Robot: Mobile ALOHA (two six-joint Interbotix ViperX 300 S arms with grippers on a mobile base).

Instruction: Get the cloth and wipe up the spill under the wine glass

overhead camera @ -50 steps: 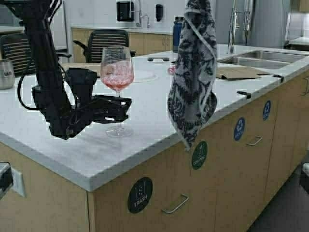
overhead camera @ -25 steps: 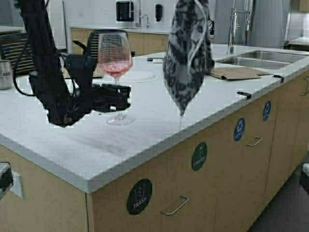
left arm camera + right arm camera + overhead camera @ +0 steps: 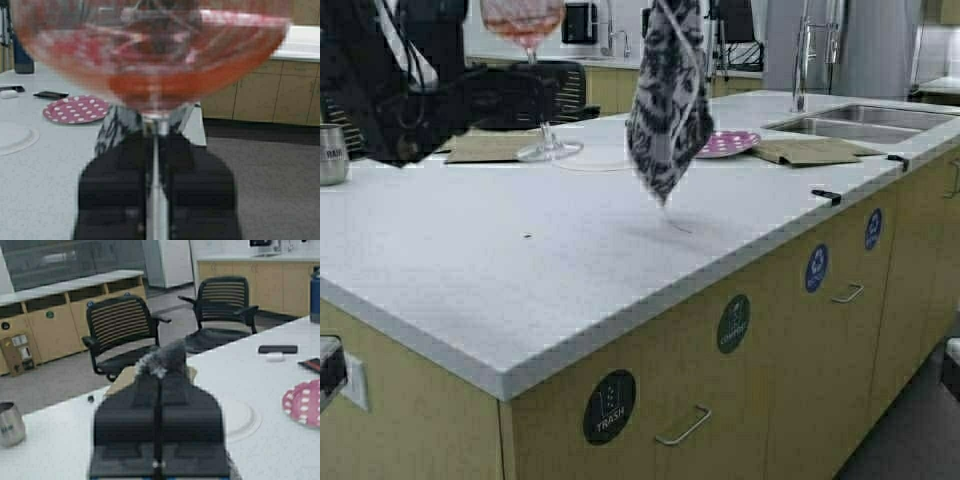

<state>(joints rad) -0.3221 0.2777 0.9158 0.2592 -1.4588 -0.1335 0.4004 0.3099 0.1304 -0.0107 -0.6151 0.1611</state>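
The wine glass (image 3: 525, 20), with pinkish-red liquid, is lifted off the white counter (image 3: 570, 270); its foot (image 3: 548, 150) hangs above the surface. My left gripper (image 3: 532, 95) is shut on its stem, which shows between the fingers in the left wrist view (image 3: 154, 145) under the bowl (image 3: 150, 65). The black-and-white floral cloth (image 3: 668, 100) hangs limp from the top of the high view, its tip just above the counter. My right gripper (image 3: 159, 385) is shut on a bunched end of the cloth (image 3: 164, 360); it is out of the high view.
A pink dotted plate (image 3: 725, 143), a white round disc (image 3: 595, 157) and brown paper sheets (image 3: 810, 150) lie on the counter. A metal cup (image 3: 330, 152) stands far left, a sink (image 3: 860, 118) far right. Chairs (image 3: 120, 332) stand behind the counter.
My left gripper has raised the wine glass well off the counter. The hanging cloth has moved left and farther over the counter.
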